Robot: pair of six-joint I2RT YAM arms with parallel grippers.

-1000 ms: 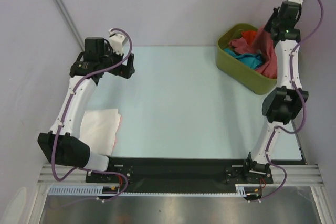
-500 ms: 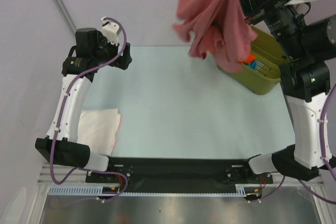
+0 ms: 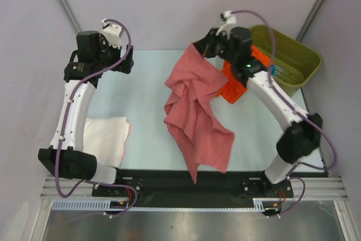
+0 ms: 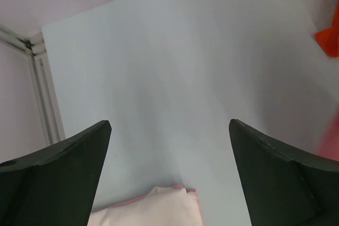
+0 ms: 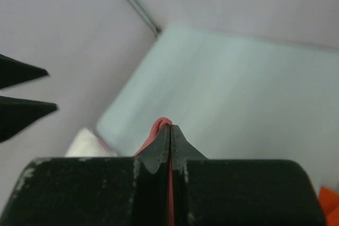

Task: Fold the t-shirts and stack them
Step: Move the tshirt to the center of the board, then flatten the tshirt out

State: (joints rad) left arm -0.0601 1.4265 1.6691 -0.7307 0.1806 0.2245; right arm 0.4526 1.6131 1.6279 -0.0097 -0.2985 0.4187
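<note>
— Salmon-red shirt, where's it rn?
— Hanging off the right gripper, bunched up over the table. Wrist view shows the fingers pressed tight together w/ only a thin sliver of cloth pinched btwn them.
— So what can go wrong?
— Thin bite, so imo it could slip out on a fast swing. It's also crumpled and held at one spot only. Laid down like that it'd land in a heap, not flat. From above, the low end overlaps the black rail at the near edge. Can't tell if it touches, but it might drape off there.
— Left gripper?
— Fingers spread wide, nothing in them. It's at the far left, well apart from the shirt. Prob needs to catch a 2nd corner.
— Bin?
— Olive-green, far-right corner. Mostly its ribbed floor shows, plus a teal scrap at the near wall; the arm hides the rest. Orange shirt spills from the rim onto the table under the right arm, right next to the salmon one. Could snag & get towed along.
— Stack?
— White shirt, folded, near-left by the left arm.
</note>
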